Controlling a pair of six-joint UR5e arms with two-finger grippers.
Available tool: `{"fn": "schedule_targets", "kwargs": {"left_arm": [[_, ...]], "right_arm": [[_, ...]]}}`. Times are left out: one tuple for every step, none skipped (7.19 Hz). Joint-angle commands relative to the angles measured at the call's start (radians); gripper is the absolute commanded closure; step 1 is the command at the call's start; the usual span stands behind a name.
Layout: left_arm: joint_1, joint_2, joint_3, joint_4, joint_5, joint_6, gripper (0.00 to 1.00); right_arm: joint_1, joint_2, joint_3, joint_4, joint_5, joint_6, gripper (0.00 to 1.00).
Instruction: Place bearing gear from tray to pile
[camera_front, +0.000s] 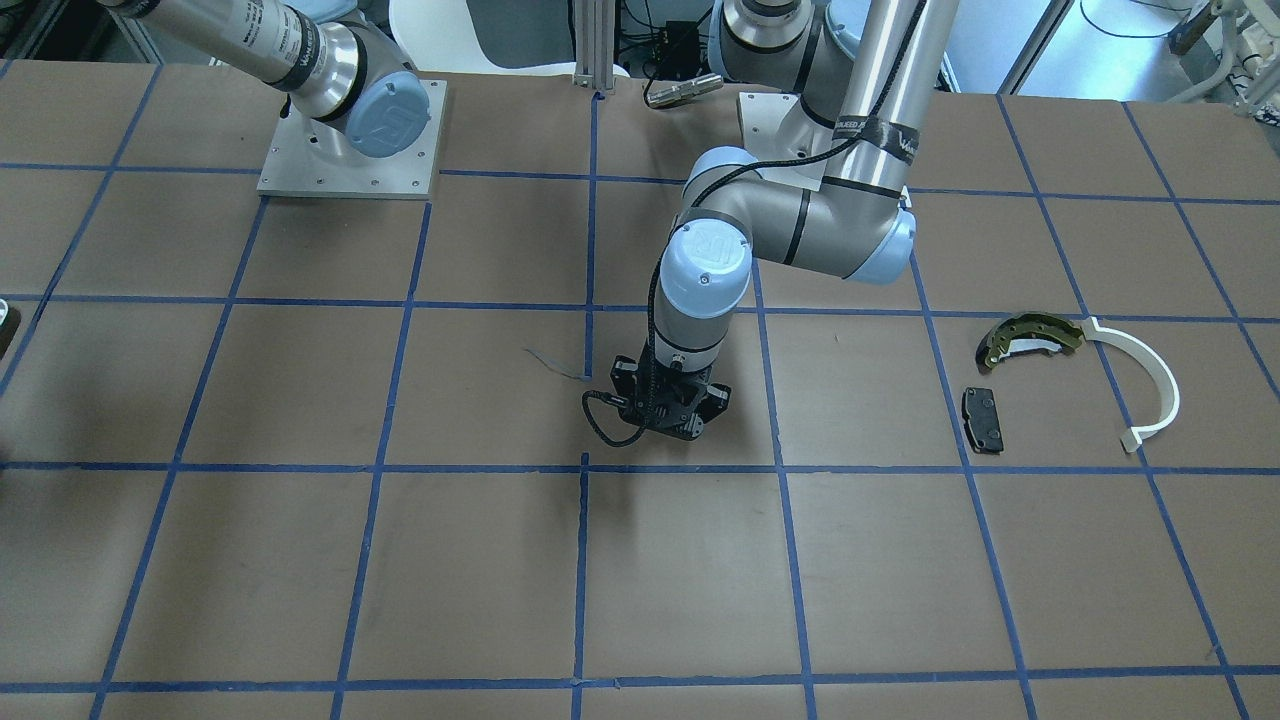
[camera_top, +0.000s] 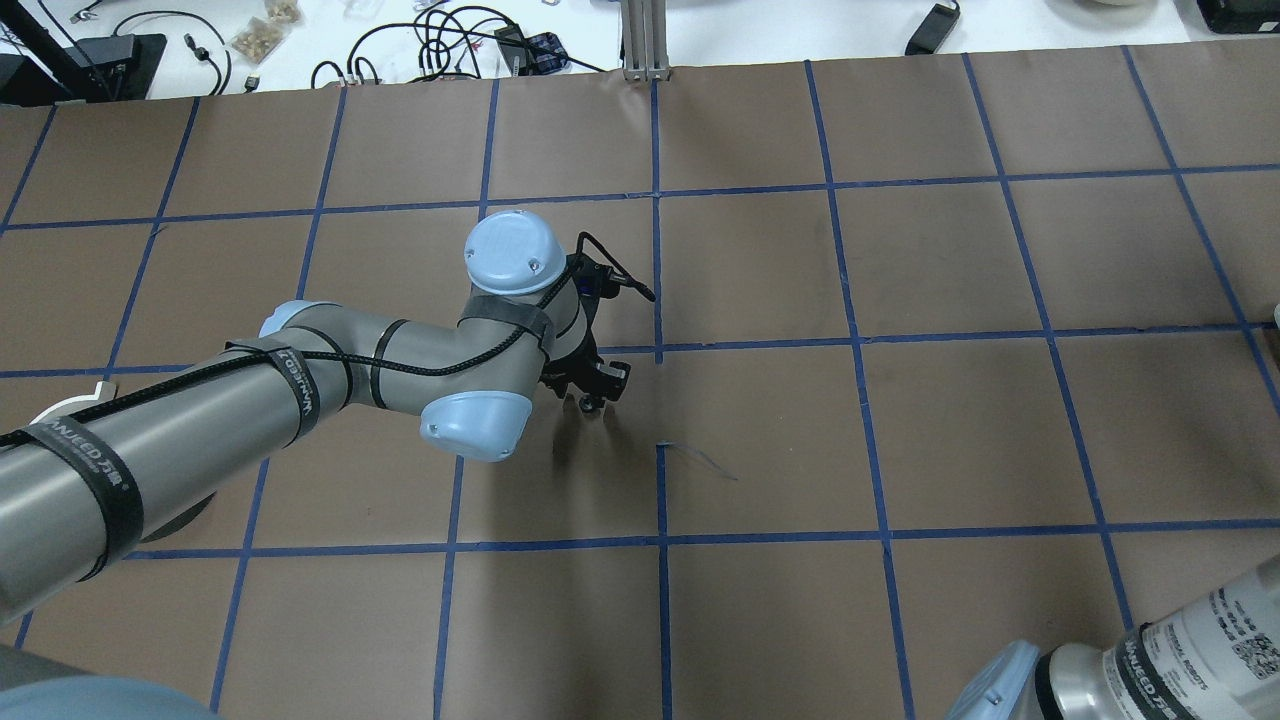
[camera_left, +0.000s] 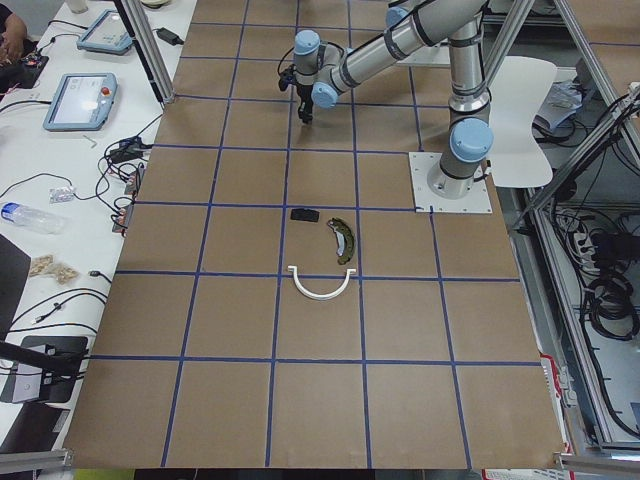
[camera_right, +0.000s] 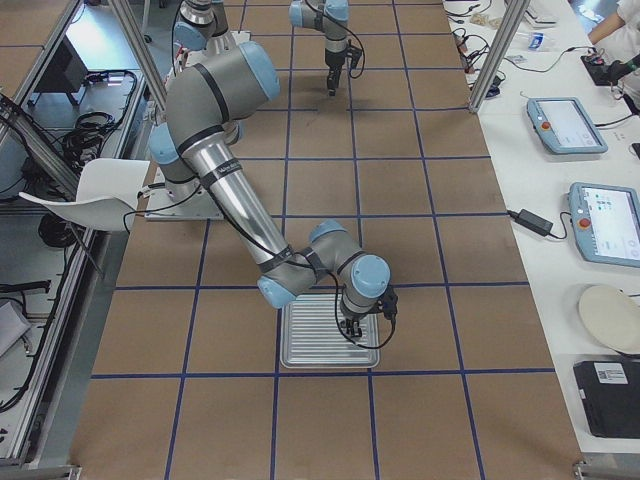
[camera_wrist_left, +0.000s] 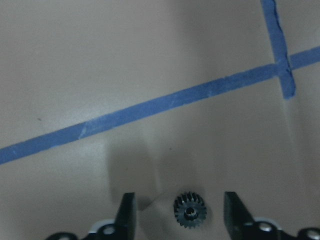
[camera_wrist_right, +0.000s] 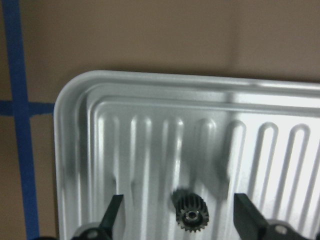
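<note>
We read the step in hand as the pick-up. The right end effector (camera_wrist_right: 179, 197) hangs over the ribbed metal tray (camera_wrist_right: 150, 80) with its jaws spread, grasping nothing. The small dark bearing gear (camera_wrist_right: 190, 212) lies flat on the tray floor between them, clear of both fingers and a little nearer the one on the view's right.

To do this well, we would shift sideways until the gear sits midway. We would then come straight down so the pads meet the toothed rim and not the tray's ribs, close squarely, and lift without dragging.

The left end effector (camera_wrist_left: 180, 195) is likewise released, near the middle of the table (camera_front: 400, 560). A second gear (camera_wrist_left: 190, 210) lies on the brown paper between its fingers, touching neither. If that one is bound for the pile, it needs the same centred squeeze.

The pile lies well apart from both gears, toward the robot's left. It is made up of the olive brake shoe (camera_front: 1030, 338), the white arc strip (camera_front: 1150, 375) and the black pad (camera_front: 982, 420).

Much is hard to settle. Neither gear can be made out in the exterior views, and the tray shows only in the right side view, partly behind the arm. Both wrist views cut the fingers off at the lower edge. We cannot tell how high the fingertips stand above the gears.
</note>
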Motion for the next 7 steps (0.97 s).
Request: {"fn": "schedule_targets", "kwargs": {"left_arm": [[0.0, -0.003, 0.005, 0.0, 0.0, -0.003, 0.44], [0.0, -0.006, 0.002, 0.0, 0.0, -0.003, 0.47], [0.0, -0.011, 0.002, 0.002, 0.0, -0.003, 0.47], [0.0, -0.013, 0.003, 0.0, 0.0, -0.003, 0.58], [0.0, -0.014, 0.002, -0.001, 0.0, -0.003, 0.99], [0.0, -0.016, 0.002, 0.0, 0.0, -0.005, 1.0], [0.001, -0.01, 0.009, 0.002, 0.001, -0.002, 1.0]], "right_arm": [[0.0, -0.003, 0.005, 0.004, -0.037, -0.001, 0.44], [0.0, -0.003, 0.005, 0.004, -0.038, -0.002, 0.48], [0.0, -0.003, 0.005, 0.004, -0.039, -0.002, 0.57], [0.0, -0.003, 0.008, 0.003, -0.045, -0.002, 0.58], [0.0, 0.0, 0.008, -0.003, -0.045, -0.002, 0.59], [0.0, 0.0, 0.008, -0.005, -0.045, -0.002, 0.63], [0.0, 0.0, 0.008, -0.006, -0.045, -0.001, 0.74]]}}
